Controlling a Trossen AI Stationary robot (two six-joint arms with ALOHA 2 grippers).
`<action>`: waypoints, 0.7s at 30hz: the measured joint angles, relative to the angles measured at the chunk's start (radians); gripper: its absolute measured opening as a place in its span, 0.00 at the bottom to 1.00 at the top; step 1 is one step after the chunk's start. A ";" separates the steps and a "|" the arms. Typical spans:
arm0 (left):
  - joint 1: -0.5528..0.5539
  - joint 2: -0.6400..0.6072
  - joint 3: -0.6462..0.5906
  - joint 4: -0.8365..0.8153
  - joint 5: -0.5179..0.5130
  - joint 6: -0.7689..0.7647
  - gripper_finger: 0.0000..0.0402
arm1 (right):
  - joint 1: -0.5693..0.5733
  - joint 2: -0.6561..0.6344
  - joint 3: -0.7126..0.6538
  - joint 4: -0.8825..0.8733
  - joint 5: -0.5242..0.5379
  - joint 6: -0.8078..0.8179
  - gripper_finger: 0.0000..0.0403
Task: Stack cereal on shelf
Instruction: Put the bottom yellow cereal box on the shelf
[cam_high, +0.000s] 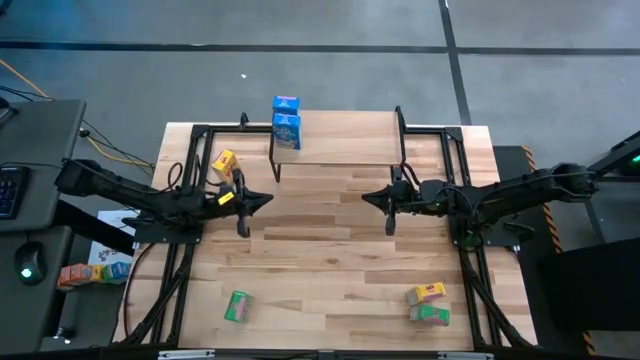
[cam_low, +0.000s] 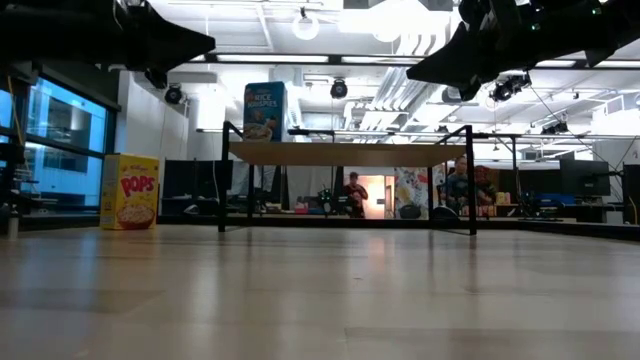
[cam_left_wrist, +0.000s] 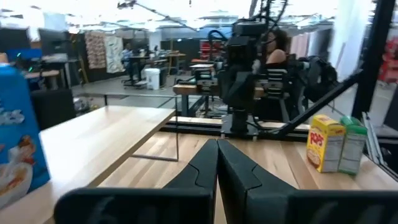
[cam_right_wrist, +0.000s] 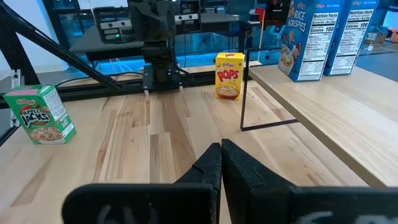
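Note:
Two blue cereal boxes (cam_high: 286, 120) stand upright on the left end of the shelf (cam_high: 345, 140); the right wrist view shows them (cam_right_wrist: 305, 40) on its light top board (cam_right_wrist: 329, 118). One yellow box (cam_high: 224, 163) stands on the table left of the shelf. A green box (cam_high: 238, 306) is near the table's near-left corner. Another yellow box (cam_high: 426, 293) and a green box (cam_high: 430, 314) sit together near-right. My left gripper (cam_high: 266, 200) and right gripper (cam_high: 368, 196) hover shut over the table's middle, facing each other, holding nothing.
Black metal frames run along the table's left and right sides (cam_high: 180, 240). The shelf's thin black legs (cam_right_wrist: 242, 93) stand on the tabletop. Bare wood (cam_high: 320, 260) lies between the grippers and the near edge. People sit in the room beyond (cam_low: 352, 190).

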 joint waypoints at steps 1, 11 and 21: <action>0.000 0.000 0.000 0.001 0.009 0.013 0.00 | 0.000 0.000 0.000 0.000 0.000 -0.004 0.00; 0.001 0.000 0.000 0.002 0.005 0.091 0.00 | 0.000 0.000 0.000 0.019 0.074 -0.034 0.00; 0.000 0.000 0.000 0.002 0.004 0.108 0.00 | 0.000 0.000 0.000 0.066 -0.038 -0.022 0.00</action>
